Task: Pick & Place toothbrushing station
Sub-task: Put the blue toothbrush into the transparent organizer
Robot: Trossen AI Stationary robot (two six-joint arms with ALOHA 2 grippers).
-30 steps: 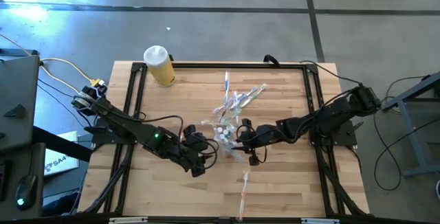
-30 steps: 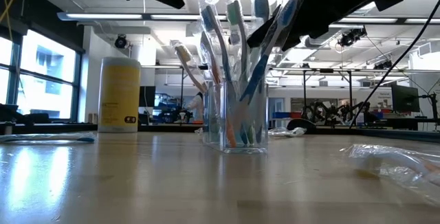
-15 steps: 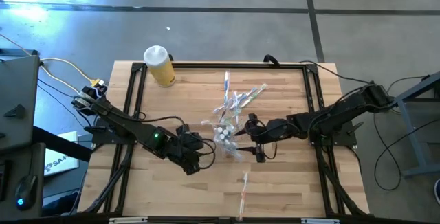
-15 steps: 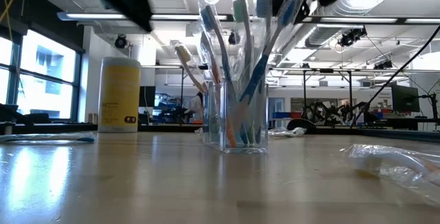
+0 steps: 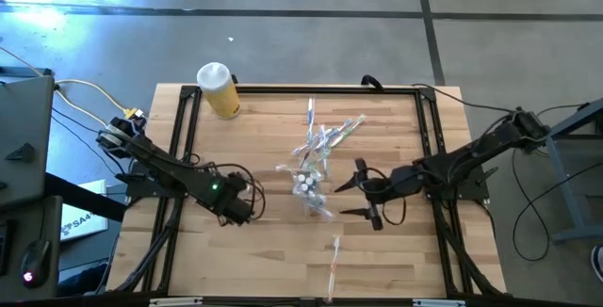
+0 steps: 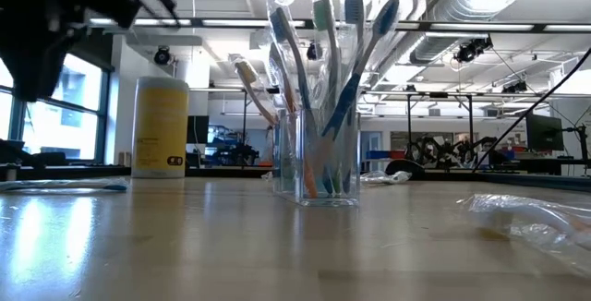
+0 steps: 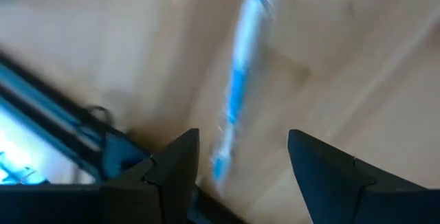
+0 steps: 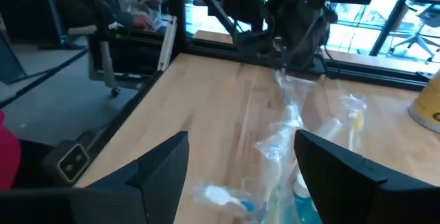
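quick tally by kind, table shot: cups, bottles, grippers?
clear cup: 1
yellow bottle: 1
grippers: 2 (left gripper, right gripper, both open and empty)
Total: 4

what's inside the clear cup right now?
The clear cup holds several toothbrushes standing heads-up and fanned out, with blue, teal and orange handles showing through the wall. Whether any small tubes sit at the bottom cannot be told; the handles crowd the view.
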